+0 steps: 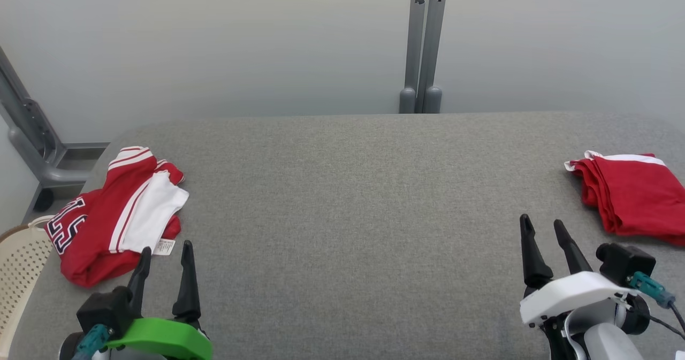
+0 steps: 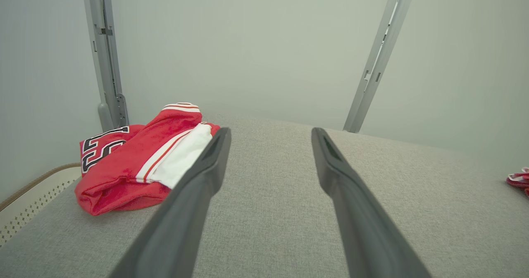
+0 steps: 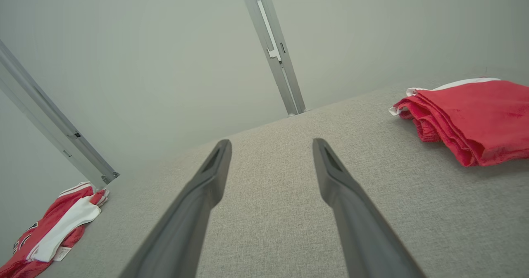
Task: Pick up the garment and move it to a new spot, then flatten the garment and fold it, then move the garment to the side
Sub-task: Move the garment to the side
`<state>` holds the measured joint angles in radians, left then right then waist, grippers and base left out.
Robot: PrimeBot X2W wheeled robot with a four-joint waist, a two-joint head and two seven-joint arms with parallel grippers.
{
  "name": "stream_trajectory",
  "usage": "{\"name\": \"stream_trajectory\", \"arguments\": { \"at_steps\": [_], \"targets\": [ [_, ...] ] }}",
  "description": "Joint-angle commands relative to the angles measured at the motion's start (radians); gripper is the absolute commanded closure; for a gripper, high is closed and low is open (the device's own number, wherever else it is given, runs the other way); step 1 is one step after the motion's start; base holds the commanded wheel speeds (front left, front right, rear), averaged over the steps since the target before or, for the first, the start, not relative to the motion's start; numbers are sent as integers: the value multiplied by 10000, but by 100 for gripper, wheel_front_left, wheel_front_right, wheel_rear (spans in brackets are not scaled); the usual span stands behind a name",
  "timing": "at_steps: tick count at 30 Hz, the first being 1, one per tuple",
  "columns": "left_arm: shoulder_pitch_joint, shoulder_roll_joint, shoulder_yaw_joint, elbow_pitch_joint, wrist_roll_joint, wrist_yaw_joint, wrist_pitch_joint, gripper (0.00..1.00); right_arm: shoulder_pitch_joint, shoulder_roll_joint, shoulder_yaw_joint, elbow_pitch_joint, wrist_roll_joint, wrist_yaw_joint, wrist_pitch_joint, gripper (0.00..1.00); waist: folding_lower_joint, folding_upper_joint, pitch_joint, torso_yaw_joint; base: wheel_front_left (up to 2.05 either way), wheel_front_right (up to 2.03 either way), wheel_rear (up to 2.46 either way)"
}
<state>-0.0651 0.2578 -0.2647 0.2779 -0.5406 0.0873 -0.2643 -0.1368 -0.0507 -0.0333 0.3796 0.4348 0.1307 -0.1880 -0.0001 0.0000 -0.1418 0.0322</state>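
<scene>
At the frame's bottom corners, the left gripper [image 1: 166,247] and right gripper [image 1: 542,221] stand spread and empty. Just beyond the left one, at lower left, the crumpled red-and-white jersey [image 1: 107,226] lies on the grey table [image 1: 348,199]. It is likely light and limp, so pinch a raised hem fold.

Green-collared left tool [image 1: 166,247], white-collared right tool [image 1: 542,221]

So the bunched-up garment [image 1: 115,215] sits on the surface [image 1: 348,215] by its left edge, toward the near corner, with a basket [image 1: 18,274] just off that edge beside it. The folded garment [image 1: 631,197] lies way over at the right edge. The left gripper [image 1: 167,247] is just in front of the bunched-up one, and the right gripper [image 1: 542,221] is near the folded one, on its left. A post [image 1: 423,44] stands behind the far edge.
</scene>
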Motion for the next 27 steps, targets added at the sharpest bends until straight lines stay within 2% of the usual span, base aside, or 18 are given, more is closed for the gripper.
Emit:
{"name": "stream_trajectory", "arguments": {
  "at_steps": [1, 8, 14, 20, 27],
  "targets": [
    [525, -228, 317, -425, 397, -305, -6, 0, 407, -8, 166, -245, -310, -1, -268, 0, 1, 0, 30, 92, 0, 0, 0],
    [1449, -827, 1122, -1133, 1577, -878, -6, 0, 1100, -10, 376, -548, -1217, -1, -690, 0, 1, 0, 142, 135, 0, 0, 0],
    [1928, -1047, 1504, -1328, 2706, -1028, -9, 0, 1485, -6, 297, -980, -2099, -1, -766, 0, 1, 0, 175, 73, 0, 0, 0],
    [2268, -1382, 1974, -1221, 3075, -1200, -8, 0, 1795, 0, 26, -1065, -2714, -1, -757, 0, 1, 0, 173, 39, 0, 0, 0],
    [2252, -1540, 2277, -714, 3287, -1268, -8, 0, 1896, -6, -86, -827, -2595, -2, -760, 0, 1, 0, 161, 30, 0, 0, 0]
  ]
}}
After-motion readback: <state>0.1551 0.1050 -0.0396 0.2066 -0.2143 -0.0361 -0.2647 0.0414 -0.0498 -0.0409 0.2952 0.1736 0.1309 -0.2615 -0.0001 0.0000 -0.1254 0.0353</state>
